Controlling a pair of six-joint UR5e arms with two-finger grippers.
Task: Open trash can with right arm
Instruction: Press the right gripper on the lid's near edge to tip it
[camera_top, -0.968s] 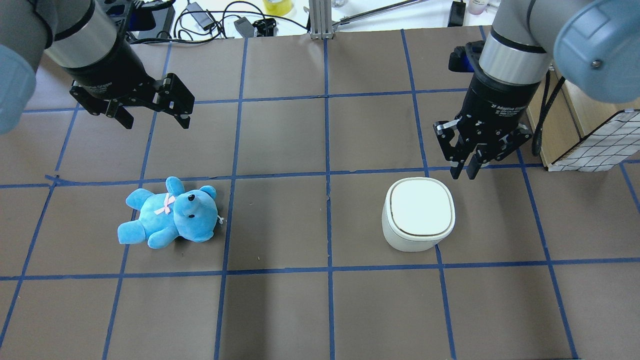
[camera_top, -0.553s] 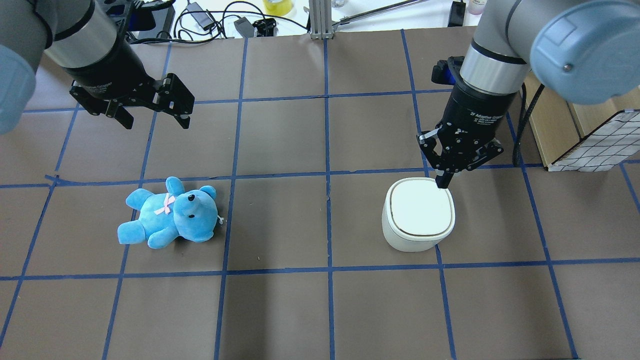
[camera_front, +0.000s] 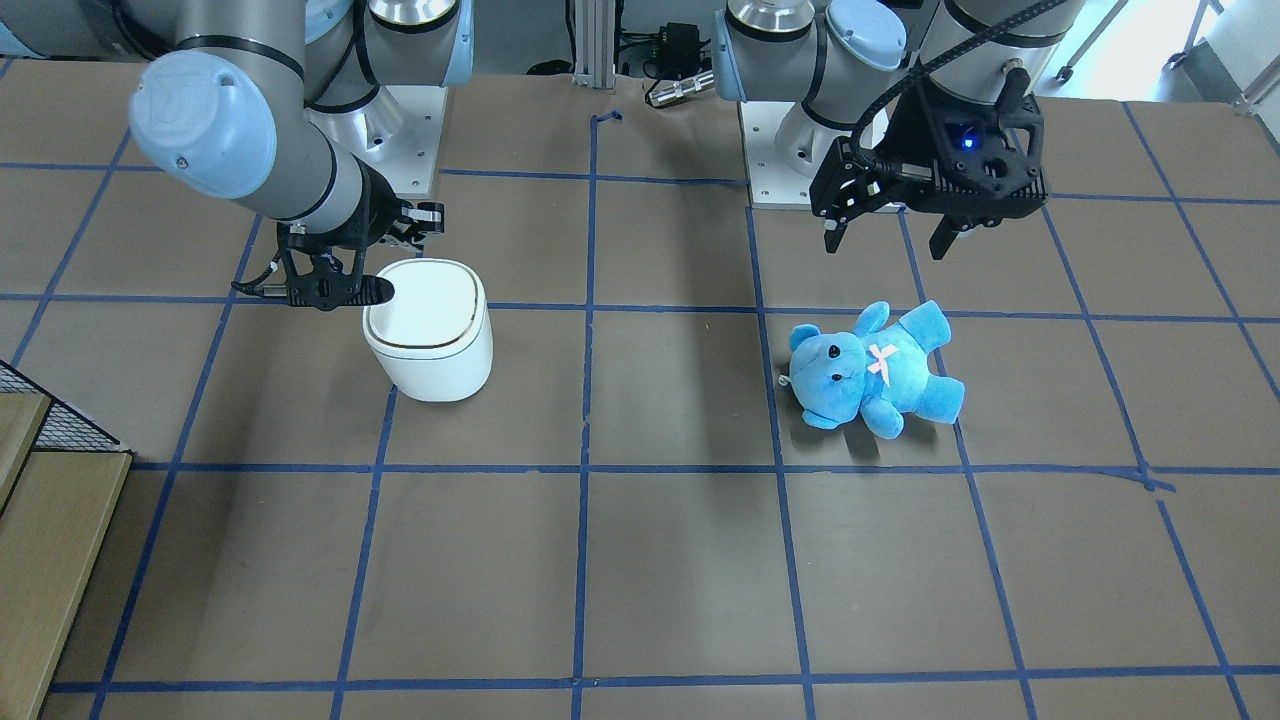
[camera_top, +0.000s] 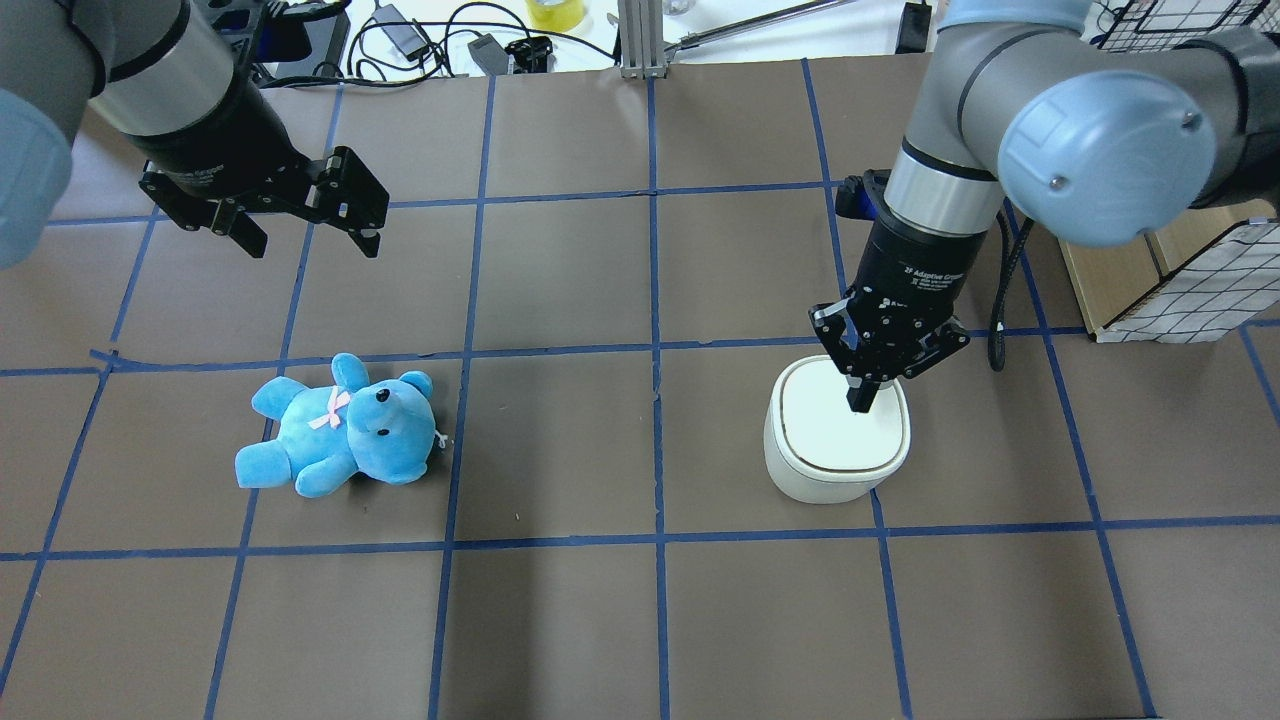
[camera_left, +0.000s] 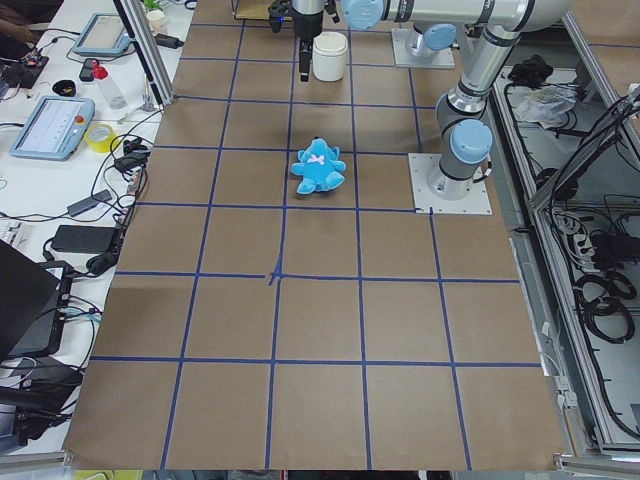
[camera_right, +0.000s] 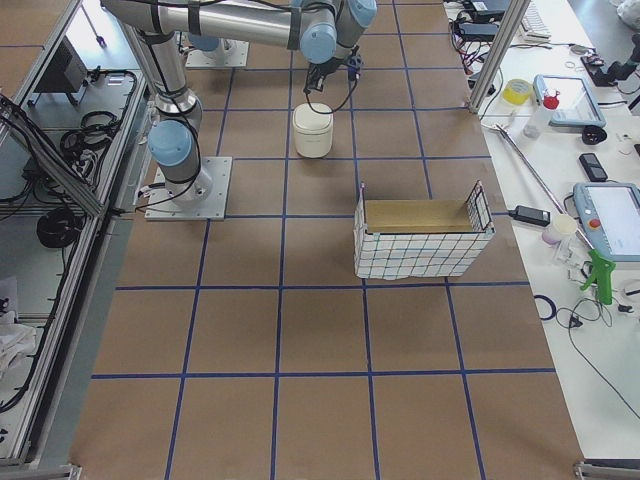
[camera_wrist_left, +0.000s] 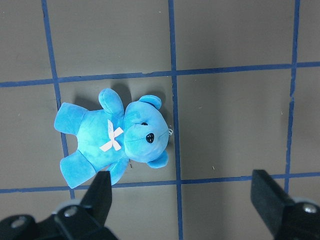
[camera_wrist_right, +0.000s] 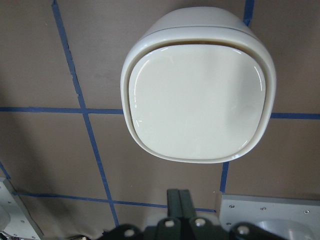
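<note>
The white trash can (camera_top: 835, 478) stands right of the table's middle with its smooth lid (camera_top: 835, 435) shut. It also shows in the front view (camera_front: 430, 350) and the right wrist view (camera_wrist_right: 197, 105). My right gripper (camera_top: 860, 402) is shut and empty, pointing down over the lid's right part, and it shows by the can's rim in the front view (camera_front: 378, 291). I cannot tell whether it touches the lid. My left gripper (camera_top: 312, 243) is open and empty, raised beyond the blue plush bear (camera_top: 340, 430).
A wire-mesh basket with cardboard walls (camera_top: 1190, 290) stands at the table's right edge, close to the right arm. Cables and a tape roll (camera_top: 555, 12) lie beyond the far edge, beside an aluminium post (camera_top: 640, 40). The bear lies left of the middle (camera_front: 870, 365).
My right gripper has moved left and toward me, from beyond the can's far right corner to over the lid, fingers together. The lid stays shut. The left arm and the bear have not moved.
</note>
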